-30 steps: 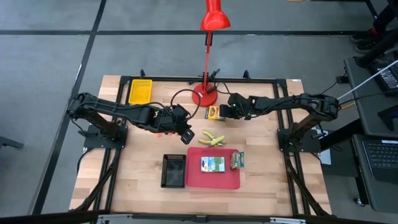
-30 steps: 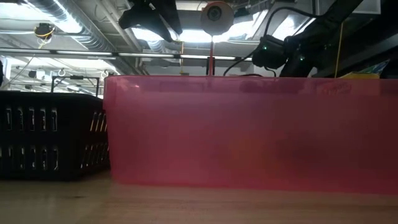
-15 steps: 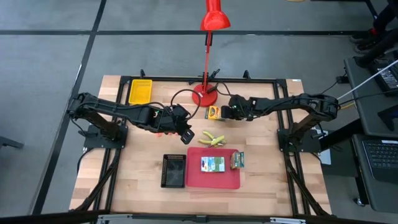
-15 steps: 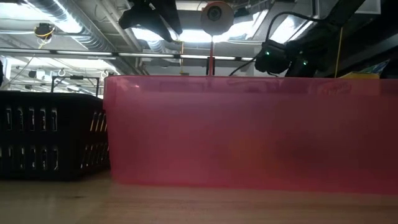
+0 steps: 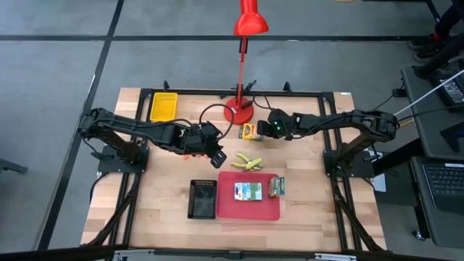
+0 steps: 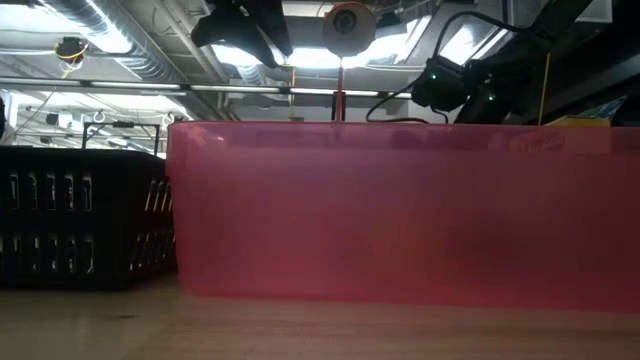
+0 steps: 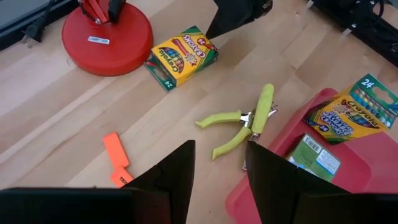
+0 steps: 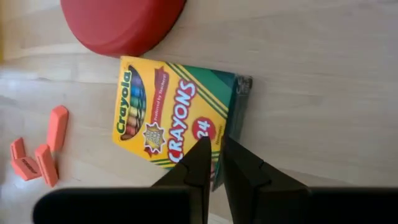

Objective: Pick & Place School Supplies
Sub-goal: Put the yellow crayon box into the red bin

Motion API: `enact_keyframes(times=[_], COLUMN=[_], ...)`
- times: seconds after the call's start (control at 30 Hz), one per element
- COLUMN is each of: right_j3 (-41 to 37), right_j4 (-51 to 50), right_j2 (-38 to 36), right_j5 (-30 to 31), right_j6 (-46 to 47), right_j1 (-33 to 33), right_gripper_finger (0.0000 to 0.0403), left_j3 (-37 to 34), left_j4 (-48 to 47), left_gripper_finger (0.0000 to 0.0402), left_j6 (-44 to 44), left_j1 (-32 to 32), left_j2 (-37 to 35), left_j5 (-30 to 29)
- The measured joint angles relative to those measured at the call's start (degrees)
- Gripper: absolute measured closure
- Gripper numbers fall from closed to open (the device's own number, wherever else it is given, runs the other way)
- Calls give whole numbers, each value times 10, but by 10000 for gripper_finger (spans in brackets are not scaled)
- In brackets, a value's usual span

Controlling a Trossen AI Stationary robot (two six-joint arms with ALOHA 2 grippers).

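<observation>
The right hand [image 5: 263,130] hangs at upper centre of the high view, just right of a crayon box [image 5: 251,131] lying flat on the bench [image 5: 167,174] beside the red lamp base [image 5: 238,112]. In the right wrist view its two dark fingers [image 8: 198,163] are nearly pinched together, only a thin gap between the tips, clenched on nothing, and they point at the near edge of the same box [image 8: 175,116]; whether they touch it cannot be told. Beyond the box in that view lie a few short orange sticks [image 8: 38,149] on the wood. The left hand [image 5: 216,154] sits left of centre in the high view, its fingers [image 7: 173,177] spread apart and empty in the left wrist view, poised above the bench between the orange sticks [image 7: 116,159] and the yellow-green scissors-like tool [image 7: 244,121]. That tool [image 5: 249,161] lies just above the red tray [image 5: 249,209], which fills lower centre of the frame and holds a green-and-white package and a second crayon box [image 5: 249,191] at its upper right corner. A black basket [image 5: 202,199] touches the tray's left side, and a yellow tray [image 5: 163,106] rests at the bench's upper left corner. In the low view the red tray's wall [image 6: 400,210] blocks nearly everything.
</observation>
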Motion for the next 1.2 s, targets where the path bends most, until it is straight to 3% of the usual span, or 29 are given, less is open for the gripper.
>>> enact_keyframes(times=[1.2], right_j3=[3], right_j4=[-30], right_j2=[27], right_j5=[0], right_j6=[-18], right_j1=[-2], right_gripper_finger=[362], left_j3=[0], left_j4=[0], left_gripper_finger=[263], left_j6=[18], left_j1=[19], left_j2=[0], left_j5=[15])
